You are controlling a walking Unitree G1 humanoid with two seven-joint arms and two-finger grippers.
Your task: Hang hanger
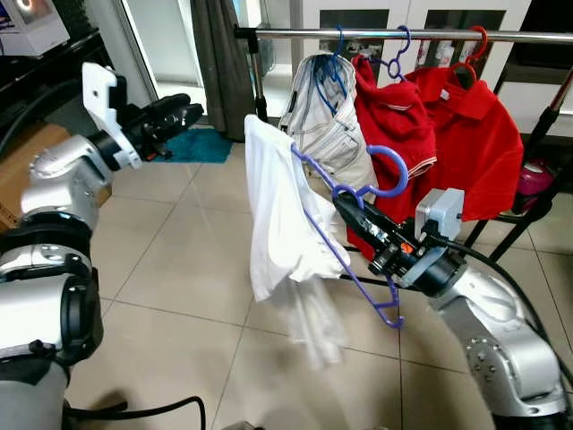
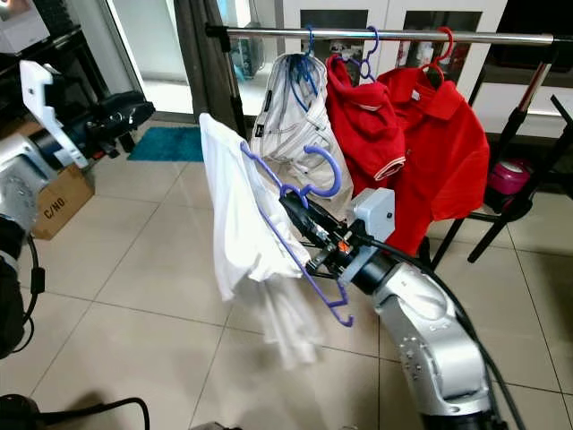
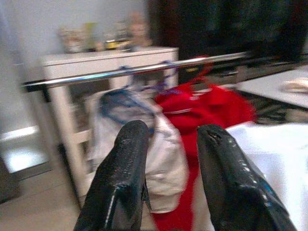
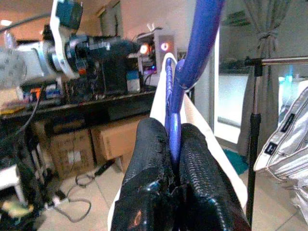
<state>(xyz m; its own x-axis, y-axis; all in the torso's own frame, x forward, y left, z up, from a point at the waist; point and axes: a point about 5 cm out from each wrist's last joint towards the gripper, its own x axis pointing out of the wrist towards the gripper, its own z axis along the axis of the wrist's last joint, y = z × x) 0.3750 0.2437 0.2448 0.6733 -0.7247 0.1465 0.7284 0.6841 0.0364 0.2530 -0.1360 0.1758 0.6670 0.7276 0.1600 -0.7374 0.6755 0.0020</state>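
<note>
A purple hanger (image 1: pixel 389 175) carries a white shirt (image 1: pixel 277 224) and tilts in the air below and in front of the metal clothes rail (image 1: pixel 403 36). My right gripper (image 1: pixel 349 208) is shut on the hanger's neck just under the hook, and the right wrist view shows the purple hanger (image 4: pixel 174 120) pinched between the fingers. The hook is apart from the rail. My left gripper (image 1: pixel 183 116) is raised at the left, away from the hanger, open and holding nothing; its two fingers (image 3: pixel 122 183) point toward the rail (image 3: pixel 134 71).
On the rail hang a pale striped garment (image 1: pixel 327 125) and two red shirts (image 1: pixel 394 125) (image 1: pixel 474 134) on their own hangers. A teal mat (image 1: pixel 201 145) lies on the tiled floor beyond. A cardboard box (image 2: pixel 58 202) stands at the left.
</note>
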